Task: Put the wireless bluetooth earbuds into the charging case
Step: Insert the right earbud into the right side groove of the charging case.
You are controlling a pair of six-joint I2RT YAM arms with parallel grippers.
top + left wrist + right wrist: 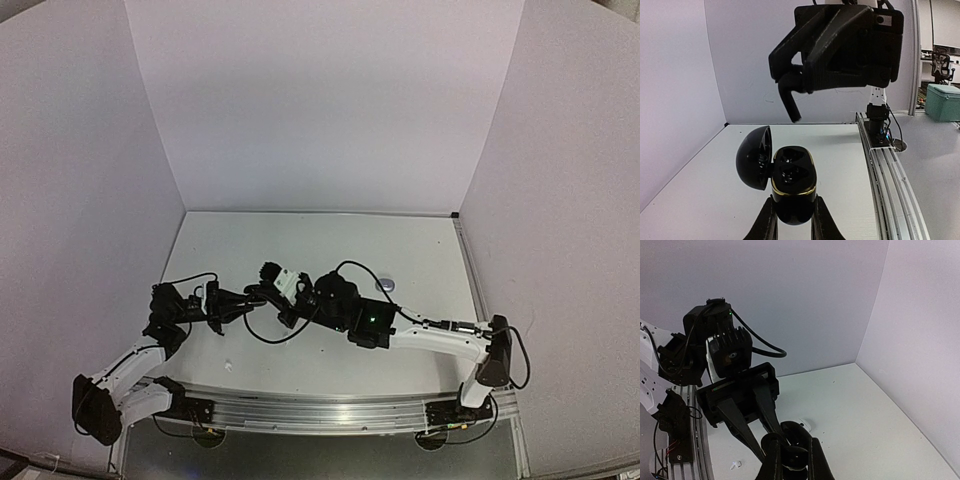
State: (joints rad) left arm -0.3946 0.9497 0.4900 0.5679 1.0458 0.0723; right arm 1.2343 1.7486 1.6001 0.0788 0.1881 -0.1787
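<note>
My left gripper (pixel 793 204) is shut on the base of a black charging case (pixel 793 175) with a gold rim. The case stands upright above the table, its lid (pixel 754 157) swung open to the left and two dark wells showing. Straight above it hangs my right gripper (pixel 790 82), shut on a black earbud (pixel 791 104) whose stem points down, just a little apart from the case. In the right wrist view the earbud (pixel 799 461) sits between that gripper's fingertips (pixel 794 450), just over the case (pixel 792 432). From the top camera, the two grippers (pixel 256 295) (pixel 278 303) meet left of mid-table.
A silvery grey case (pixel 385 285) lies on the table behind the right arm. One white earbud (pixel 228 366) rests near the front rail (pixel 320 410), and it also shows as a white earbud (pixel 735 465) in the right wrist view. A small white rounded piece (pixel 803 425) lies beyond the grippers.
</note>
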